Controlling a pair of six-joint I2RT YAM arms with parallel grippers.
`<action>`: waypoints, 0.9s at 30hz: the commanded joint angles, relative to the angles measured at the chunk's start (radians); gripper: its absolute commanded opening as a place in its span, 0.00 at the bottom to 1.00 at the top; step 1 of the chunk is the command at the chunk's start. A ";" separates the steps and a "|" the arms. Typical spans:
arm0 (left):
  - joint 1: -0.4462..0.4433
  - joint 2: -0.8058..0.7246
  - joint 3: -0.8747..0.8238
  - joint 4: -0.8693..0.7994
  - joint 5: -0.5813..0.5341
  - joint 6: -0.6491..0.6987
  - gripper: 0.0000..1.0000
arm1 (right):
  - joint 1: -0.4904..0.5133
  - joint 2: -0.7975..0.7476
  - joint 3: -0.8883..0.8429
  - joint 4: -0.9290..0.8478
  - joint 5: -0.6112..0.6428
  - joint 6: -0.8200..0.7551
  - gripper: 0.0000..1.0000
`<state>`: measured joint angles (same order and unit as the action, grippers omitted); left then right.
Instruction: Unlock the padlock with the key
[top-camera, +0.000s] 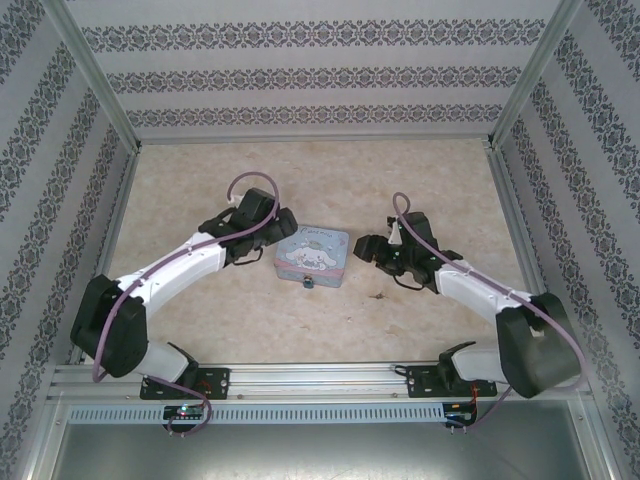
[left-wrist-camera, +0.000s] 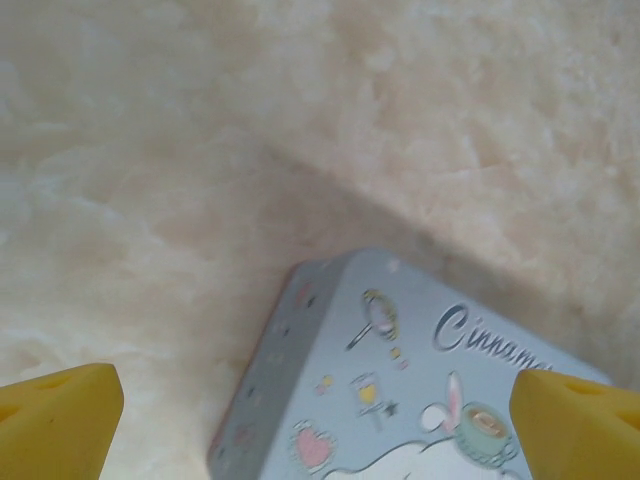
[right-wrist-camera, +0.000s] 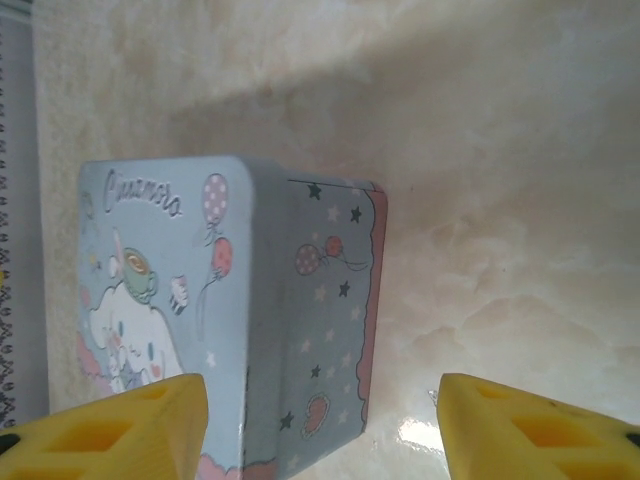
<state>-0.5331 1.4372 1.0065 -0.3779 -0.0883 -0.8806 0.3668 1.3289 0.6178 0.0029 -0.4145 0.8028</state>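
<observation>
From above, the tiny dark padlock (top-camera: 307, 284) sits at the near edge of the cartoon tin (top-camera: 312, 250) — close up, left gripper (left-wrist-camera: 318, 425) and right gripper (right-wrist-camera: 320, 425) both gape, empty.

table (top-camera: 330, 330): marbled beige | holds: cartoon tin (top-camera: 312, 252), padlock (top-camera: 308, 284) at near edge

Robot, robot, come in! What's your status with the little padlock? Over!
Left gripper open, at tin's left side. Right gripper open, right of tin. Padlock at tin's near edge, untouched. Nothing seen blocking it.
</observation>
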 joint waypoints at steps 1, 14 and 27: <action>0.004 -0.043 -0.059 0.130 0.072 0.064 0.99 | 0.018 0.056 0.060 0.051 -0.015 0.028 0.59; -0.021 0.060 -0.129 0.350 0.242 0.085 0.99 | 0.043 0.207 0.182 0.102 -0.024 0.086 0.41; -0.051 -0.028 -0.277 0.415 0.171 -0.015 1.00 | 0.047 0.315 0.270 0.140 -0.036 0.137 0.35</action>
<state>-0.5747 1.4483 0.7448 -0.0132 0.1192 -0.8635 0.4023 1.6249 0.8543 0.1162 -0.4324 0.9188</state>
